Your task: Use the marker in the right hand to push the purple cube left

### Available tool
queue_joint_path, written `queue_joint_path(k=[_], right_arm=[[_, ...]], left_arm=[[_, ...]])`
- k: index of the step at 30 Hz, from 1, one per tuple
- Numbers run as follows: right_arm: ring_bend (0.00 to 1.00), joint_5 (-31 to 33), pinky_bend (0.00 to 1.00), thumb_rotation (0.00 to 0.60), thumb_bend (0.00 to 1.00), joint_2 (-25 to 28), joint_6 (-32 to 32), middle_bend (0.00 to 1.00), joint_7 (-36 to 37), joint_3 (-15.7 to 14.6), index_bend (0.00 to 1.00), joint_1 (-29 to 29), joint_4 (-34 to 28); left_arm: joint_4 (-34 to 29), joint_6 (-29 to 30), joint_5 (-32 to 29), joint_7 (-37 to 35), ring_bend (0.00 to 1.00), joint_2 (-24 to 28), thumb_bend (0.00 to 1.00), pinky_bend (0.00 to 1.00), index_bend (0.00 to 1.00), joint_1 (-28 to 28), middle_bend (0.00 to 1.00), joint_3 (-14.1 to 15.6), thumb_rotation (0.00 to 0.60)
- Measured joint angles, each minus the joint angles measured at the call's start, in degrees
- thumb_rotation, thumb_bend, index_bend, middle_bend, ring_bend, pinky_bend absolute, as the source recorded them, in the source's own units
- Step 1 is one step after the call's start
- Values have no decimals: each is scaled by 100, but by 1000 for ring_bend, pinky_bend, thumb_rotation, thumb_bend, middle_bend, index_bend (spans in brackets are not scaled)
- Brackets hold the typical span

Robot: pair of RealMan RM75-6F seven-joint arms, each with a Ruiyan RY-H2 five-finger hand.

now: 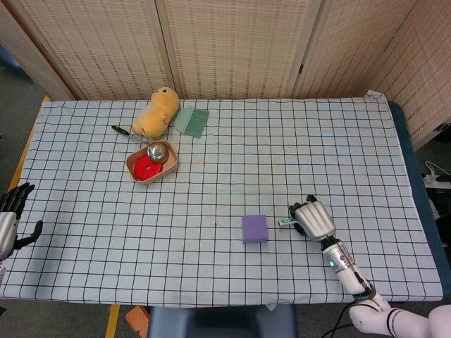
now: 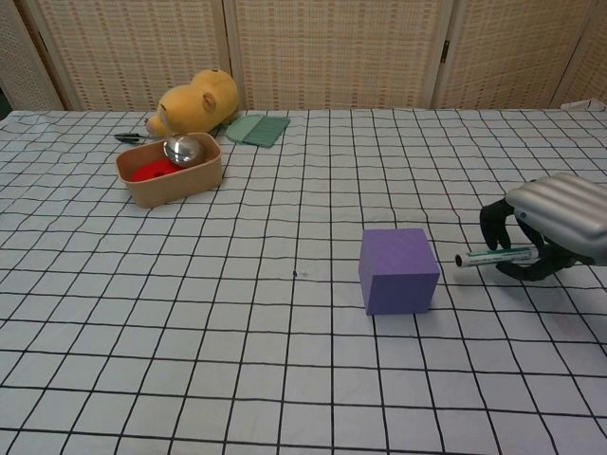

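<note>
The purple cube (image 1: 254,229) (image 2: 398,270) sits on the checked tablecloth, front of centre. To its right my right hand (image 1: 312,219) (image 2: 550,227) holds a green and white marker (image 1: 286,222) (image 2: 495,257) lying level, its tip pointing left at the cube with a small gap between them. The marker hangs slightly above the cloth in the chest view. My left hand (image 1: 8,220) shows at the far left edge of the head view, off the table, its fingers apart and holding nothing.
A tan bowl (image 1: 138,173) (image 2: 144,189) with a red object and a metal ladle stands at back left. Behind it lie a yellow plush toy (image 1: 158,110) (image 2: 196,100), a green brush (image 1: 192,121) (image 2: 256,129) and the ladle's dark handle (image 1: 122,131).
</note>
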Motion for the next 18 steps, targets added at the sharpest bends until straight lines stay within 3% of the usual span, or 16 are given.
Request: queue_joint_path(k=[7, 18], right_arm=[[645, 129, 329, 600, 412, 144, -257, 859, -184, 5, 981, 74, -608], [645, 334, 329, 600, 412, -78, -492, 860, -660, 167, 981, 315, -772]], left_arm=[[-22, 32, 81, -44, 0, 38, 448, 93, 0, 13, 2, 38, 600], [-27, 68, 103, -145, 0, 73, 448, 93, 0, 41, 2, 48, 600]])
